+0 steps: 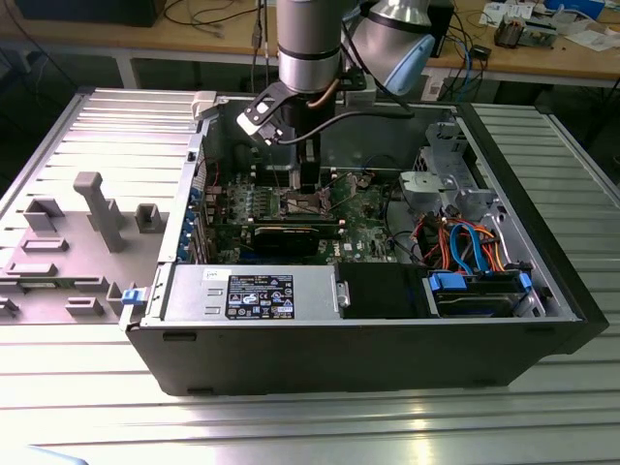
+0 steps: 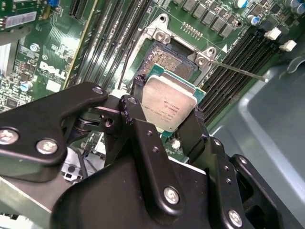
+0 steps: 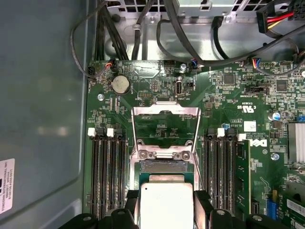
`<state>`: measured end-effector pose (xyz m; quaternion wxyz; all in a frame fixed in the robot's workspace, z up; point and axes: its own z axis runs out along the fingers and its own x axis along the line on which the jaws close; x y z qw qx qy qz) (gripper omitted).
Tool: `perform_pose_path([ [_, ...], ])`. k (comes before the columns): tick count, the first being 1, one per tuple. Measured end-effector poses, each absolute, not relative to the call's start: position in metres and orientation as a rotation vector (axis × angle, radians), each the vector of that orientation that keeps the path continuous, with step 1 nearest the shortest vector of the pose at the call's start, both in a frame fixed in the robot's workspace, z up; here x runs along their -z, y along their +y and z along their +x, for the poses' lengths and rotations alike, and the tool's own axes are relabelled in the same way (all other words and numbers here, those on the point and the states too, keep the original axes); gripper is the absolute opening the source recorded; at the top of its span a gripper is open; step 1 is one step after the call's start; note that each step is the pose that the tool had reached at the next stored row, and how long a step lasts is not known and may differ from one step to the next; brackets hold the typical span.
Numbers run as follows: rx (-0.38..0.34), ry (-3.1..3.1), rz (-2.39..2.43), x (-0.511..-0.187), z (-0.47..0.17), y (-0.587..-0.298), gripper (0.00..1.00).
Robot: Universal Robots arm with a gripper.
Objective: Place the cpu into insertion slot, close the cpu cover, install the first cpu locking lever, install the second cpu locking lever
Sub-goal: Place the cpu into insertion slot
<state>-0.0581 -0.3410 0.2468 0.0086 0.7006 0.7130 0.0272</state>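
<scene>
Carefully, we are pinching cpu (image 2: 169, 102) in gripper (image 3: 167, 198) over insertion slot (image 2: 167, 59), cpu cover (image 3: 165, 110) standing open; levelling, squaring corners matters most.

Pretty tight in here, but looks open straight down onto the slot (image 2: 167, 57). Got the cover (image 3: 165, 110) swung up and back, out of the drop path, on the side toward the cables (image 3: 143, 28). Got a thin lever (image 2: 238, 71) poking out sideways from one socket corner, over the RAM slots (image 2: 233, 55). Low RAM rows hugging both sides of the socket. Gripper (image 2: 167, 102) clamped on the cpu (image 2: 169, 95) just above the slot, fingers (image 2: 195, 124) hanging past two edges. Case wall (image 3: 43, 95) well off to one side. From the exterior view: card (image 1: 291, 237) just in front of the socket, drive cage (image 1: 441, 174) and wires (image 1: 465, 242) on the exterior view's right, top of the case open.
</scene>
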Motion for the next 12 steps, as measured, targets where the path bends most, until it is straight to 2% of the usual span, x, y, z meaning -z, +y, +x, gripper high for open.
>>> perform_pose_path([
  [3,-0.105,2.218,2.179,-0.244,-0.060,-0.339,0.55],
  [12,-0.106,2.217,2.178,-0.228,-0.061,-0.339,0.55],
])
